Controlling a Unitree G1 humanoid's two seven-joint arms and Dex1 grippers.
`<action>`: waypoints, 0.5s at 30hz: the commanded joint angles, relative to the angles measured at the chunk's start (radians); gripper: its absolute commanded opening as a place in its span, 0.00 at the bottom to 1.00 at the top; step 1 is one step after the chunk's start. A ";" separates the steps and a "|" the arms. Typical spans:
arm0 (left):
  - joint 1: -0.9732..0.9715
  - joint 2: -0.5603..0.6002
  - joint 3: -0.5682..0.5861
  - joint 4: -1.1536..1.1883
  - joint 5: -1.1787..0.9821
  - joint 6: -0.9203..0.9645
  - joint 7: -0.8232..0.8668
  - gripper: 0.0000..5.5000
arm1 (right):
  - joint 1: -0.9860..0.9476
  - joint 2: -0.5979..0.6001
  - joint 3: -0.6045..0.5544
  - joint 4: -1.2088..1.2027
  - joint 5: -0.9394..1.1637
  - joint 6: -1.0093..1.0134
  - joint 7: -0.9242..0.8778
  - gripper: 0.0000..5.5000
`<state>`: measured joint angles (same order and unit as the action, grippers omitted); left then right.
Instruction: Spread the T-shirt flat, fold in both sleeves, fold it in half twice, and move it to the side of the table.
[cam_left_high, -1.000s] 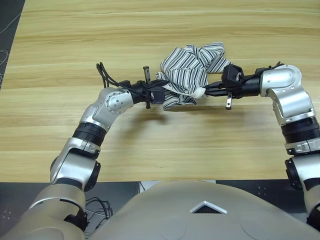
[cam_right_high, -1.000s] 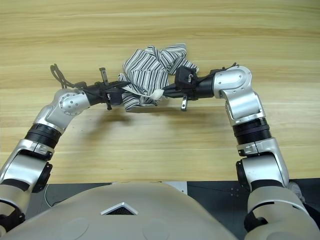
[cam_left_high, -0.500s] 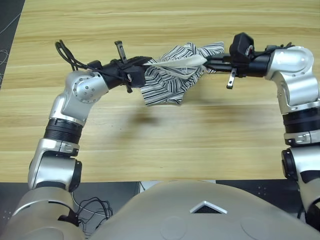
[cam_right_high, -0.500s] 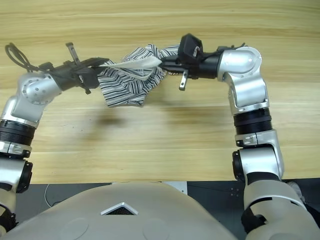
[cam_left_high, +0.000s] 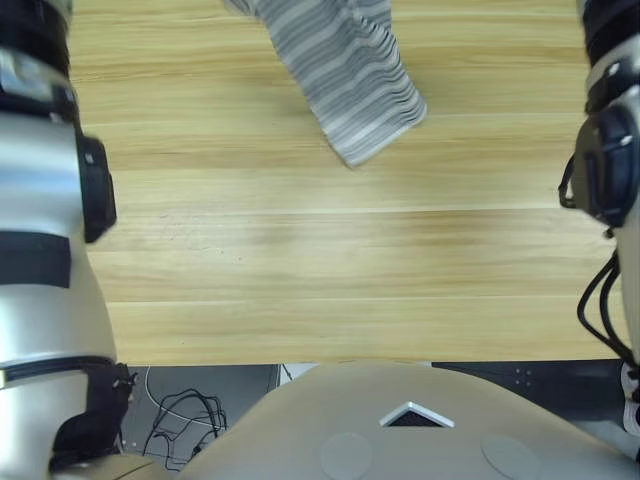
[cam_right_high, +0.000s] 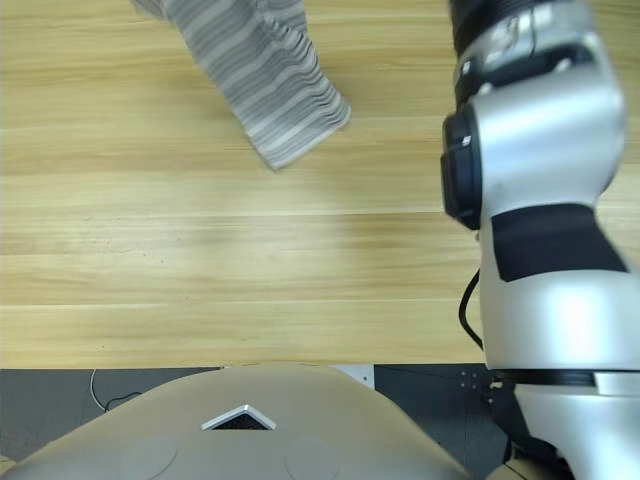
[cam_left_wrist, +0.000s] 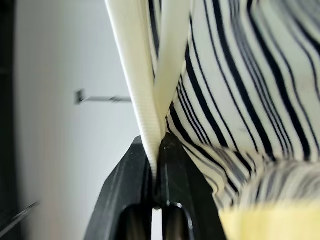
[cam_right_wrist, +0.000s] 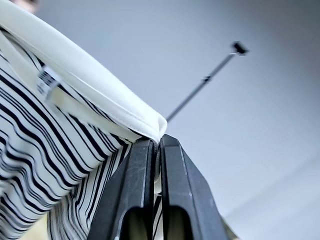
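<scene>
The striped T-shirt (cam_left_high: 350, 85) hangs in the air over the wooden table (cam_left_high: 300, 260), its lower end dangling near the far middle of the eye views. In the left wrist view my left gripper (cam_left_wrist: 156, 159) is shut on the shirt's white collar band (cam_left_wrist: 142, 95), with striped cloth (cam_left_wrist: 235, 90) beside it. In the right wrist view my right gripper (cam_right_wrist: 156, 145) is shut on the same white collar band (cam_right_wrist: 95, 85), striped fabric (cam_right_wrist: 45, 150) hanging below it. Both arms stand raised at the sides of the eye views, the left arm (cam_left_high: 45, 230) and the right arm (cam_right_high: 535, 200).
The table's near edge (cam_left_high: 300, 362) runs just in front of me, with cables (cam_left_high: 175, 415) on the dark floor below it. A pale wall (cam_right_wrist: 240, 125) lies behind both wrist views.
Both arms have risen high with the shirt, lifting it off the table so it hangs. The grippers have gone out of the eye views' upper edge.
</scene>
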<state>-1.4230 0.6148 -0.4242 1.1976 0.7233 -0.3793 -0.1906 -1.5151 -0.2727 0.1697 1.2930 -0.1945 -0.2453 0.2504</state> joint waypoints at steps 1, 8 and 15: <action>-0.146 -0.014 -0.013 0.138 0.035 0.148 0.143 0.02 | -0.130 -0.023 -0.022 0.062 -0.057 0.058 -0.208 0.02; -0.247 -0.011 -0.023 0.173 0.048 0.183 0.220 0.02 | -0.183 -0.027 -0.029 0.079 -0.133 0.064 -0.275 0.02; 0.109 0.199 -0.059 -0.040 -0.012 -0.253 -0.081 0.02 | 0.008 0.017 -0.127 0.027 0.011 -0.056 0.173 0.02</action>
<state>-1.4784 0.6848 -0.4859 1.2670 0.7655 -0.5005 -0.1370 -1.5864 -0.2444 0.0855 1.3447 -0.2478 -0.2826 0.2775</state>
